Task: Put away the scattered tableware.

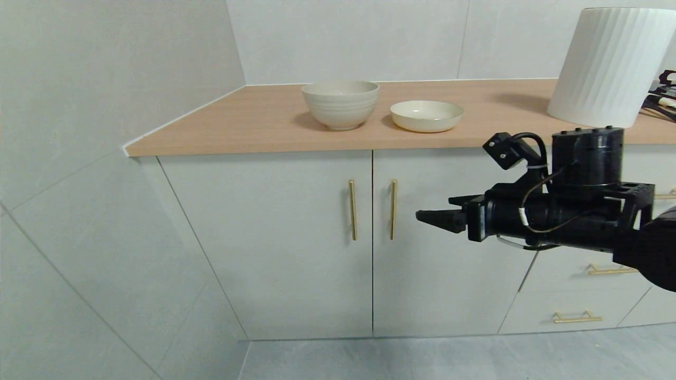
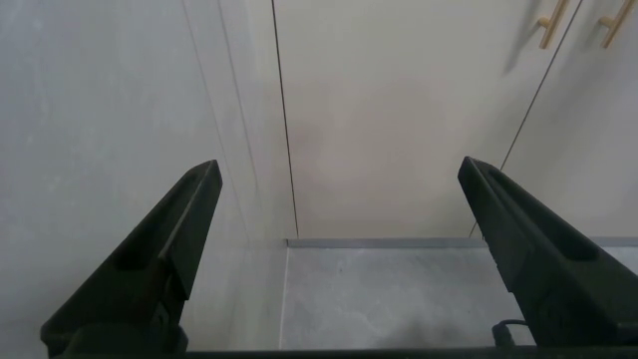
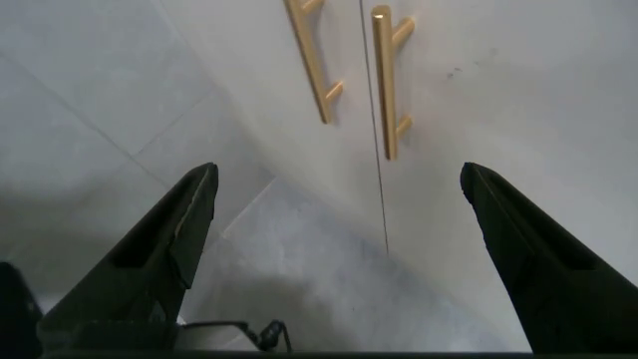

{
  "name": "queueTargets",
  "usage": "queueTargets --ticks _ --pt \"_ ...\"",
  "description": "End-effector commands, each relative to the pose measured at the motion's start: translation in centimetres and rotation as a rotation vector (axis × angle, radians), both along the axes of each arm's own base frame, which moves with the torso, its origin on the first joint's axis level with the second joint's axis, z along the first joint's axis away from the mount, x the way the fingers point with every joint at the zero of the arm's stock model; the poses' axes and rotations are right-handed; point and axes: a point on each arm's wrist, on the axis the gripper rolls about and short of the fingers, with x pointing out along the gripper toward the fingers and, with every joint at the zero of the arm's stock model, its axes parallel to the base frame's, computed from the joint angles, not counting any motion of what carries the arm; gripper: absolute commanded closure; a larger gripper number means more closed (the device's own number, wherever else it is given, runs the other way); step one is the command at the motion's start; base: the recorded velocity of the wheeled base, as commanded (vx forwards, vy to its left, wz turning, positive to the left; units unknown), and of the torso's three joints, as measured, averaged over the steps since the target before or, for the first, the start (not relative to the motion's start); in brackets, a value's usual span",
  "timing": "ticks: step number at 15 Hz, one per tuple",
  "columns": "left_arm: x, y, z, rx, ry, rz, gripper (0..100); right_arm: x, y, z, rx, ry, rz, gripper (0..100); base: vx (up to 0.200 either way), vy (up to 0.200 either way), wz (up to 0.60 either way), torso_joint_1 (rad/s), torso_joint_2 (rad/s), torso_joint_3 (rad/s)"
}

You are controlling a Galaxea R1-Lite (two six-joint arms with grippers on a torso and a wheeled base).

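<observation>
Fingers [image 3: 164, 254] of the right gripper [image 1: 434, 208] are standing wide apart, gripping nothing; the arm is hanging level before the right cabinet door [image 1: 449, 285], below the countertop edge and beside the two brass handles [image 1: 393, 209], not touching them. Fingers [image 2: 169, 249] of the left gripper [image 2: 339, 175] are likewise spread and holding nothing, facing the lower part of the left cabinet door [image 2: 399, 130] where it is meeting the grey floor [image 2: 389, 289] and the tiled side wall [image 2: 100, 100]. Farther back, on the wooden countertop [image 1: 237, 126], a deep ribbed bowl [image 1: 340, 104] is sitting upright near a shallow dish [image 1: 426, 115], the two side by side but apart. Toward the right, a tall white ribbed container [image 1: 607, 66] is standing on the same surface, with dark utensils [image 1: 663, 97] lying just beside it at the edge.
</observation>
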Motion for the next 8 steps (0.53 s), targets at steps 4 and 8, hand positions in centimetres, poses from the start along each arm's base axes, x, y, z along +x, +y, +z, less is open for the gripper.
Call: queueTargets --ticks 4,8 --pt "0.0 0.0 0.0 0.000 0.000 0.001 0 5.1 2.6 -2.4 0.043 0.090 -0.024 0 0.000 0.000 0.00 0.000 0.00 0.000" --pt "0.0 0.0 0.0 -0.002 0.000 0.001 0 5.8 3.0 -3.5 0.063 0.131 -0.032 0 0.000 0.000 0.00 0.000 0.00 0.000"
